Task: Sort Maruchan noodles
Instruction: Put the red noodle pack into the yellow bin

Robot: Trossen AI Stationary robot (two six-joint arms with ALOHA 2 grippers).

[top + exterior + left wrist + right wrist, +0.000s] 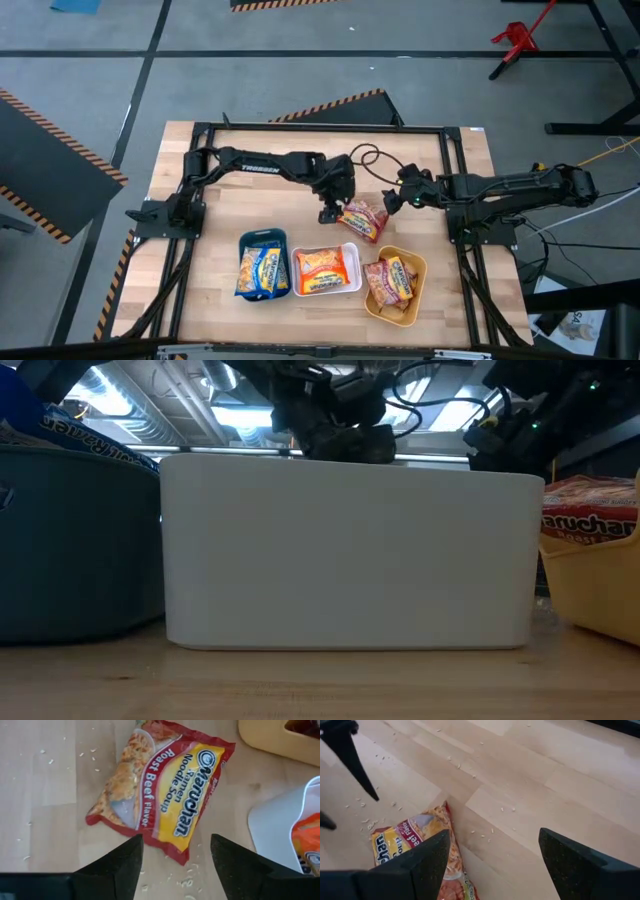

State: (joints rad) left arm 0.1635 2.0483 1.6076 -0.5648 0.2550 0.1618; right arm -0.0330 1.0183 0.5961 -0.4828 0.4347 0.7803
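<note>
One dark red Maruchan packet lies flat on the bare wood near the table's middle. In the left wrist view the packet reads "Roast Beef Flavor". My left gripper hovers open just left of it, and its fingers stand over the packet's end without touching. My right gripper is open too, off the packet's far right side, and the packet shows beside one finger. Blue packets sit in the teal tray, an orange one in the white tray, and red ones in the yellow tray.
Three trays stand in a row along the near edge: teal, white and yellow. In the low view the white tray's wall hides the packet on the table. Noodle crumbs dot the wood. A black cable loops at the far side.
</note>
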